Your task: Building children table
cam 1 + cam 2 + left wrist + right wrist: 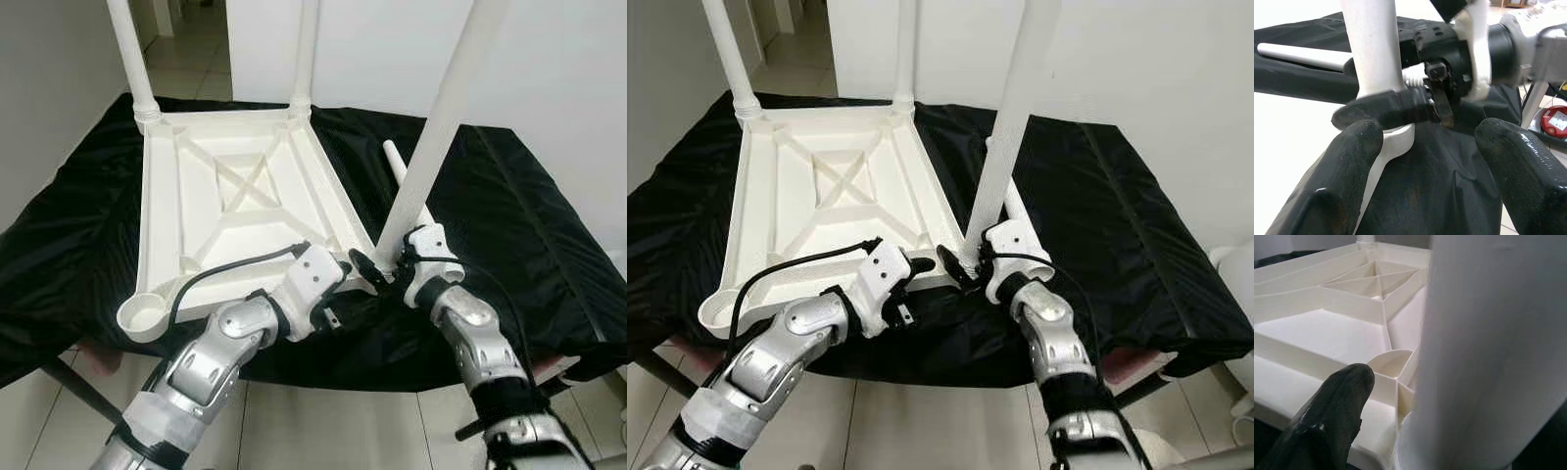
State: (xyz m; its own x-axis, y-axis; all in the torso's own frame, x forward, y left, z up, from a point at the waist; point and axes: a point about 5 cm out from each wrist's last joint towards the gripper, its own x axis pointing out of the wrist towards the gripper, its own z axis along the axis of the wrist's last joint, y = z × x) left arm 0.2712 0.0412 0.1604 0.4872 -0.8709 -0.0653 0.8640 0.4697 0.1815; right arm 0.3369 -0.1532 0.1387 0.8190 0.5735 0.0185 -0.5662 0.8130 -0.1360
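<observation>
Right gripper [387, 266] clasps a white table leg [443, 117] at the near corner of the upturned tabletop [196, 211] on black cloth [509, 225]; left gripper [355, 269], fingers spread, hovers beside that corner.

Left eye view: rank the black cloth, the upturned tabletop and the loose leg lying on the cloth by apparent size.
1. black cloth
2. upturned tabletop
3. loose leg, though it lies farther back and partly hidden, so its true length is unsure.
</observation>
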